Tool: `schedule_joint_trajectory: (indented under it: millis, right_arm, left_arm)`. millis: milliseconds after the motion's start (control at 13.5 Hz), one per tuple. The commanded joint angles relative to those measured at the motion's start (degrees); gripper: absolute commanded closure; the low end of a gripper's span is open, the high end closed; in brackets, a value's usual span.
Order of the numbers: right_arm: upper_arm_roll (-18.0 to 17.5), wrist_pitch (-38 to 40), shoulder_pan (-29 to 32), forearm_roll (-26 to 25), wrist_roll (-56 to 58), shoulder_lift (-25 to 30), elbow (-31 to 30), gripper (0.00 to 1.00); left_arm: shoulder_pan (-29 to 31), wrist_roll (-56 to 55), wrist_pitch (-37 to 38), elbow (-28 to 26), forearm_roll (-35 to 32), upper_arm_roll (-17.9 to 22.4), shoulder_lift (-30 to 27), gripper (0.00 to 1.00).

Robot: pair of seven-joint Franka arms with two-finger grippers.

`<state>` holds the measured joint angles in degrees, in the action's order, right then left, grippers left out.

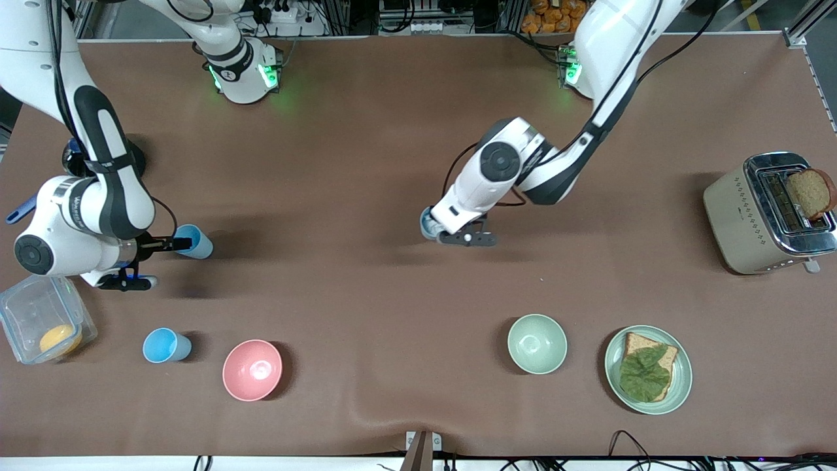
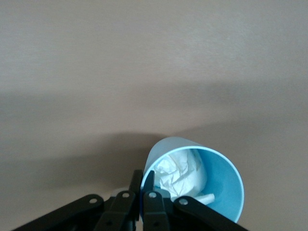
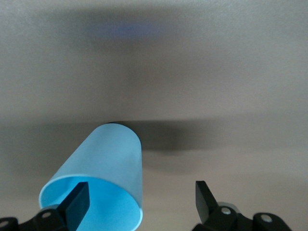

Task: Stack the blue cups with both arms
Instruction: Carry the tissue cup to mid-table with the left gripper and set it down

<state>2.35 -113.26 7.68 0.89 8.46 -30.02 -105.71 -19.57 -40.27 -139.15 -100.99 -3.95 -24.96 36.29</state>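
"Since the left claw [image 2: 144,185] is clenched on the rim of the paper-stuffed cup [image 2: 202,178], one finger inside and one outside, that cup looks ready for carrying," said Ana. "A rim pinch probably leaves its base free to drop into another cup. It sits toward the left arm's end from the pink bowl [image 1: 252,369]. She could not tell whether it is lifted off the surface [image 1: 366,294]."

"And the right claw [image 3: 140,197]?" asked Ben.

"Released. Its fingers straddle the wall of the upright cup [image 3: 103,168], one in the mouth, the other well clear outside, so nothing is gripped yet. That cup lies toward the right arm's end from the pink bowl."

"Any others?"

"A third cup [image 1: 167,345] stands mouth up just beside the pink bowl, with no claw near it."
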Motion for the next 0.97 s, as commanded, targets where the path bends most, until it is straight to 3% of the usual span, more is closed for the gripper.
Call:
schedule_joint_trajectory:
  millis: [0,74,297,372,446,520,743,892]
  right_arm:
    - [-0.9,-0.9,0.9,1.6,0.7,-0.3,-0.7,0.83]
    - [-0.9,-1.1,0.9,2.4,0.7,-0.3,-1.1,1.00]
    - [-0.9,-0.8,0.5,2.7,0.7,0.0,-1.1,1.00]
    - [-0.9,-0.6,0.5,2.7,0.7,0.5,-1.1,1.00]
    - [-0.9,-0.4,0.4,2.7,0.8,1.5,-0.9,1.00]
    - [-1.0,-0.3,0.3,2.7,1.7,2.3,-0.9,1.00]
    - [-3.0,0.1,-0.2,2.7,4.4,4.7,-0.3,1.00]
    - [-7.5,2.0,-1.2,4.6,0.6,5.5,1.3,1.00]
  left_arm:
    - [-4.5,-1.8,2.0,6.4,-1.8,3.0,3.8,1.00]
    - [-6.3,-1.8,2.0,6.4,-1.8,4.8,3.7,1.00]
    - [-7.9,-2.2,2.0,6.3,-2.5,6.1,4.0,1.00]
    - [-8.1,-2.2,2.0,6.3,-3.4,6.1,4.0,0.86]
    - [-8.0,-2.4,2.0,6.3,-3.6,6.1,3.8,0.10]
    - [-7.7,-2.8,2.0,6.2,-3.7,6.1,3.4,0.00]
    - [-7.8,-4.1,7.9,6.1,-3.8,6.1,-0.9,0.00]
    - [-7.2,-4.6,11.9,6.0,-3.8,6.1,-5.6,0.00]
